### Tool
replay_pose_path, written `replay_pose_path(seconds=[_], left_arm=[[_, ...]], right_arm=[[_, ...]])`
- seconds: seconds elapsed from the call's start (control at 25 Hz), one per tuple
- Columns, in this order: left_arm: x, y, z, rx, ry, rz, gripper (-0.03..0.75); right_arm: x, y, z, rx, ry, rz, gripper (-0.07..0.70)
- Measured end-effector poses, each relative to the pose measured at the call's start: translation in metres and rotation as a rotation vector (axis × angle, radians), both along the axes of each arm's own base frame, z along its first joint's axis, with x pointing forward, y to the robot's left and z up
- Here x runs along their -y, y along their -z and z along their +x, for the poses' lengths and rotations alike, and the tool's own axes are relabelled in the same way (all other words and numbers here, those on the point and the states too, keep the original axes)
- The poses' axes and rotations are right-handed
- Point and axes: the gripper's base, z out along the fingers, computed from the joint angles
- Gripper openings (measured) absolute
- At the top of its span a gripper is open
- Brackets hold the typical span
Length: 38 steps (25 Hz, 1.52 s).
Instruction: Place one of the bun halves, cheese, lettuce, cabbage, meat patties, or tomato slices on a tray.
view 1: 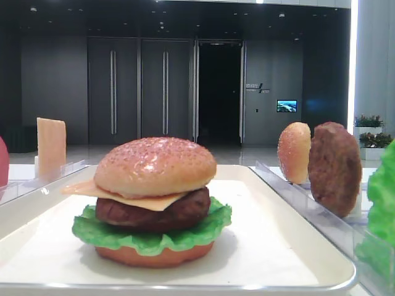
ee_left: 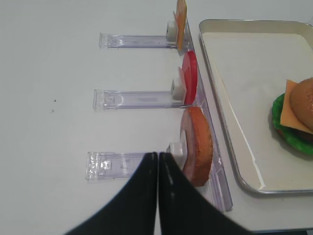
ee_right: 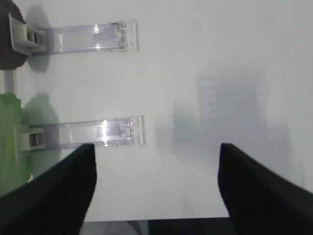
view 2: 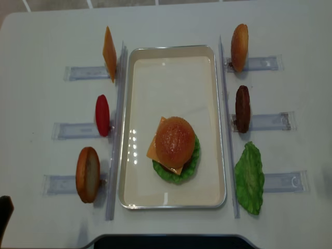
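White tray (view 2: pixel 171 199) sits mid-desk and carries an assembled burger toward its near edge: sesame top bun (view 2: pixel 175 138) over cheese slice (view 2: pixel 153 149), meat patty (view 1: pixel 154 213), lettuce (view 2: pixel 191 165) and bottom bun (view 1: pixel 154 255). Left gripper (ee_left: pixel 157 161) is clenched with nothing in it, well above the desk, out to the left of the near-left bun half (ee_left: pixel 198 146). Right gripper (ee_right: pixel 156 161) stands released over bare desk (ee_right: pixel 205 58), holding nothing.

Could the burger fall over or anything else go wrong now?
Maybe. The cheese sticks out crooked under the sesame bun, so a bump to the tray could slide the top off. The spare bun half stands on edge clear of the raised, shut left gripper; a careless move might tip it. The spare lettuce also sits near the tray's rim.
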Motion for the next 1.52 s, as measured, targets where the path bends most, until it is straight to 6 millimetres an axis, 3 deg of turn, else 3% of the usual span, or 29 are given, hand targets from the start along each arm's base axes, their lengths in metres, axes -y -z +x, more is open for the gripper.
replay_pose_path(seconds=[0.16, 0.32, 0.6, 1.08, 1.52], left_arm=[[0.000, 0.000, 0.000, 0.000, 0.000, 0.000, -0.001], [0.000, 0.000, 0.000, 0.000, 0.000, 0.000, -0.001], [0.000, 0.000, 0.000, 0.000, 0.000, 0.000, -0.001], [0.000, 0.000, 0.000, 0.000, 0.000, 0.000, -0.001], [0.000, 0.000, 0.000, 0.000, 0.000, 0.000, -0.001]], right_arm=[[-0.006, -0.001, -0.044, 0.128, 0.008, -0.014, 0.524], [-0.011, 0.006, -0.077, 0.228, 0.010, -0.026, 0.524], [-0.016, 0.022, -0.113, 0.355, 0.010, -0.045, 0.524], [-0.021, 0.042, -0.150, 0.579, 0.012, -0.073, 0.524], [-0.021, 0.046, -0.148, 0.625, 0.019, -0.076, 0.524]])
